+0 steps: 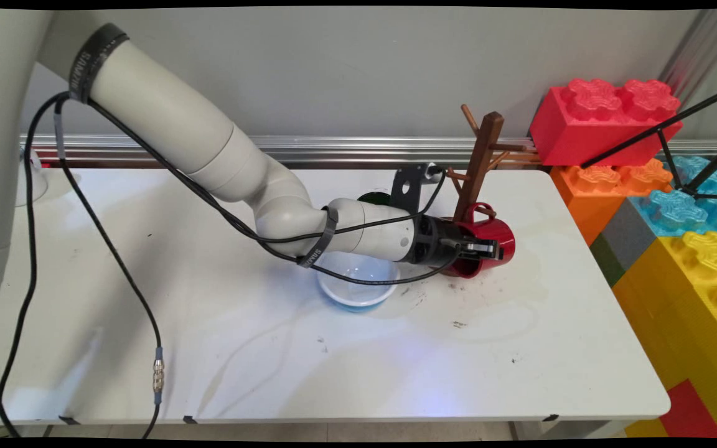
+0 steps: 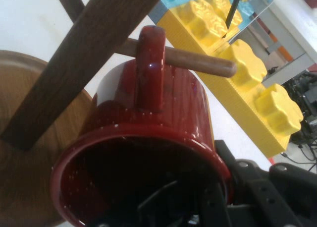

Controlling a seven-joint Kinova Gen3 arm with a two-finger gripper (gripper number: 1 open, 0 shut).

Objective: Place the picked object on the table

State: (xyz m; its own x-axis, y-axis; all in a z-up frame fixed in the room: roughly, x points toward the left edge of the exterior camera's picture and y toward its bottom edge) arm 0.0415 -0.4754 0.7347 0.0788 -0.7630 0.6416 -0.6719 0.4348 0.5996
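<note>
At the far right of the white table point(image 1: 333, 373), the arm stretches low and nearly level from the upper left, its wrist passing over a white and blue bowl point(image 1: 357, 291) and its gripper point(image 1: 480, 247) pointing right into a red mug point(image 1: 486, 246). The mug lies tipped on its side, mouth toward the gripper, beside the wooden mug tree point(image 1: 480, 165), whose base sits just to its left. In the hand view the mug point(image 2: 148, 152) fills the picture: 1 finger reaches inside the dark mouth and the other point(image 2: 257, 187) runs along the outer wall, so the fingers are closed on the mug's rim. The mug's handle point(image 2: 150, 68) points up and is hooked over a wooden peg point(image 2: 198, 62) of the tree, with the tree's slanted trunk point(image 2: 89, 58) just to the left. A dark green object point(image 1: 374, 199) shows behind the wrist. Large toy blocks point(image 1: 670, 205) in red, orange, blue and yellow are stacked beyond the table's right edge.
</note>
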